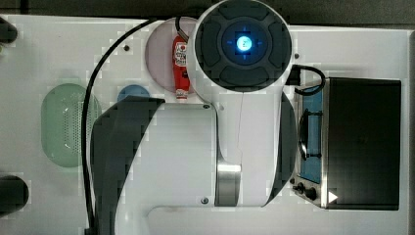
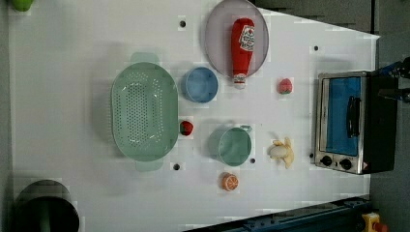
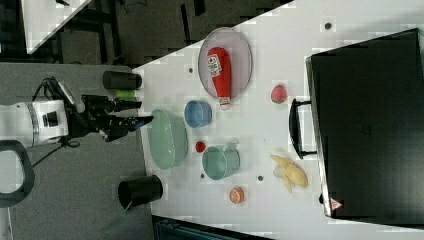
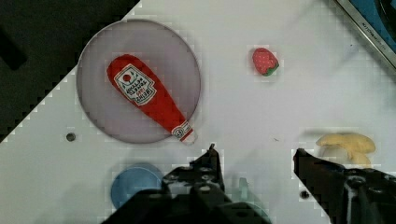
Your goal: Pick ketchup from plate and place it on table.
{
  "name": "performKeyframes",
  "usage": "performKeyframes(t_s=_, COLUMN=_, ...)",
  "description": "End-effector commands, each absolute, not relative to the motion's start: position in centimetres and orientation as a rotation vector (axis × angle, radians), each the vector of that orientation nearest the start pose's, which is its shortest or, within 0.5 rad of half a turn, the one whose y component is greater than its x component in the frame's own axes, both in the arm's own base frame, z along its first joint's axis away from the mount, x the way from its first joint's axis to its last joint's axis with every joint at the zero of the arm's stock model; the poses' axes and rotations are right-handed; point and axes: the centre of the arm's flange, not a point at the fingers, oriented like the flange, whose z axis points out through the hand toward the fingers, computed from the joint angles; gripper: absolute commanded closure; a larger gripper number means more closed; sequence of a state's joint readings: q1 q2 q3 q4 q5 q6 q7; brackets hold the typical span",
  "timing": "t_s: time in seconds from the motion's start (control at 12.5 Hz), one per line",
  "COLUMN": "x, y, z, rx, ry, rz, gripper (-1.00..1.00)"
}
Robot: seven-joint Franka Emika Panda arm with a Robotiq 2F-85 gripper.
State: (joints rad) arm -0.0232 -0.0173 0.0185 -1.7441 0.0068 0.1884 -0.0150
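Gripper [image 4: 254, 151] fingers stand well apart in the wrist view with nothing between them, held above the white table [image 4: 261, 112] and touching none of the things on it. In the right view the arm reaches in level from the right view's left, its gripper [image 3: 142, 112] off the table's edge near the green basket [image 3: 167, 139]. Beneath the fingers in the wrist view lie the blue dish [image 4: 133, 184] and the banana [image 4: 348, 147]. Farther off, the ketchup [image 4: 149, 100] lies flat on the plate [image 4: 98, 112], its whitish cap reaching the plate's rim on the side toward the gripper. A strawberry [image 4: 265, 61] sits on the table well apart from the plate.
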Motion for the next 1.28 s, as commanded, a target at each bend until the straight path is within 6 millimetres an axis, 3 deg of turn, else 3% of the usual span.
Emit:
performKeyframes(t_s=0.08, x=51.0, y=-2.0, z=59.9, rx=-2.918, ry=1.187, rz=0.058, gripper=-0.54)
performKeyframes(t_s=0.24, x=51.4, y=-1.8, z=59.2, rx=-2.928, ry=1.170, rz=0.077, gripper=-0.97)
performKeyframes(t_s=0.48, x=52.7, y=-0.9, z=56.6, rx=-2.954, ry=1.137, rz=0.153, gripper=-1.00)
performKeyframes(t_s=0.96, x=56.8, y=2.5, z=47.8, rx=-3.006, ry=1.009, rz=0.303, gripper=-1.00)
performKeyframes(t_s=1.28, x=59.8, y=4.6, z=41.5, rx=-3.063, ry=0.637, rz=0.291, gripper=-1.00)
